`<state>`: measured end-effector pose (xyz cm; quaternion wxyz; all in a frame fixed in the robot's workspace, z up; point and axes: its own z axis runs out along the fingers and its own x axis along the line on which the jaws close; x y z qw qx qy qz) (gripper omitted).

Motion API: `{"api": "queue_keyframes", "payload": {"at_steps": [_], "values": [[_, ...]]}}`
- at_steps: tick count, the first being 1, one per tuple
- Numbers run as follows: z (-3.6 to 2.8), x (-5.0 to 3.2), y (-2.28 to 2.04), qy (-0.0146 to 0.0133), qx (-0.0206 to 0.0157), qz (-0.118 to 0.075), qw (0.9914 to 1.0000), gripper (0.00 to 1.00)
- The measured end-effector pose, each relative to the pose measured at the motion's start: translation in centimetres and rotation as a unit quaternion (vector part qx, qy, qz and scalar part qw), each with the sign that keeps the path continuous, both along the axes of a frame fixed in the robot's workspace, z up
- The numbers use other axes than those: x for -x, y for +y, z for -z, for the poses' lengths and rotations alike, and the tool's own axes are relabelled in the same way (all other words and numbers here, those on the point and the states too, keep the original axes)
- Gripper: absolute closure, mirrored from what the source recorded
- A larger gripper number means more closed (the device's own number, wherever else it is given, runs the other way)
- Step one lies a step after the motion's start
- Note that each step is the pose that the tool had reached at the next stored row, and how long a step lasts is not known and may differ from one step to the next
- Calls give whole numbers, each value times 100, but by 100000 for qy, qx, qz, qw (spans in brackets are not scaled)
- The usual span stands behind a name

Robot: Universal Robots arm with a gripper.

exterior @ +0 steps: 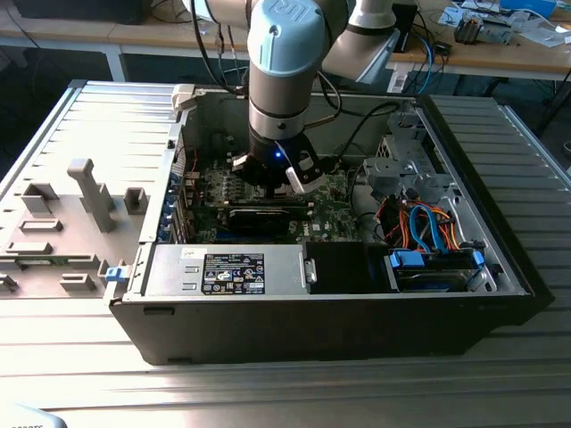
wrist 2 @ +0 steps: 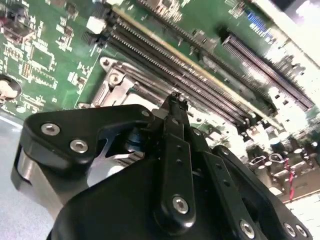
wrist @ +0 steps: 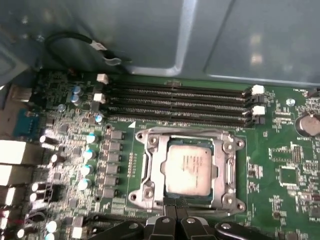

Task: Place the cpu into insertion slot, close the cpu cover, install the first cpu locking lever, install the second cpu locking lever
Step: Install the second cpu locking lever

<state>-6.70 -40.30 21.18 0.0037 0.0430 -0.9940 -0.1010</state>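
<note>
One open black computer case (exterior: 268, 334). One green circuit board (wrist: 280, 175). One pale silvery square cpu (wrist: 191, 170), seated in one silver-rimmed insertion slot (wrist: 150, 150). One thin silver cpu cover frame (wrist: 226, 172) around chip. Four long black memory slots (wrist: 180, 107) along board's edge nearest grey case wall. Two white slot clips (wrist: 257, 90) at one end, two at other. One black gripper (wrist: 175, 205).

A ribbed grey metal table (exterior: 500, 357) fills the exterior view from three to nine o'clock. At twelve o'clock a wooden bench (exterior: 500, 55) with white legs carries cables and clutter. The floor (exterior: 36, 85) beneath lies in dark shadow.
</note>
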Motion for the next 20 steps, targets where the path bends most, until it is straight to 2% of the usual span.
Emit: {"api": "queue_keyframes", "payload": {"at_steps": [1,2,4,5,7,11,12,13,14,16,20], "values": [[0,-7,38,2,623,4,99998,89],[0,-11,62,1,1035,7,99995,89],[0,-60,148,70,2644,-5,99965,89],[-1,-86,180,120,3207,-2,99949,89],[0,-118,228,144,3746,11,99930,89],[-1,-158,350,158,4827,1,99883,89],[-6,-163,389,171,5295,2,99860,89],[-14,-164,401,166,5759,2,99834,89],[-45,-163,410,162,6483,6,99790,89],[-110,-163,416,168,7068,7,99750,89],[-210,-164,419,169,7154,4,99744,89]]}}
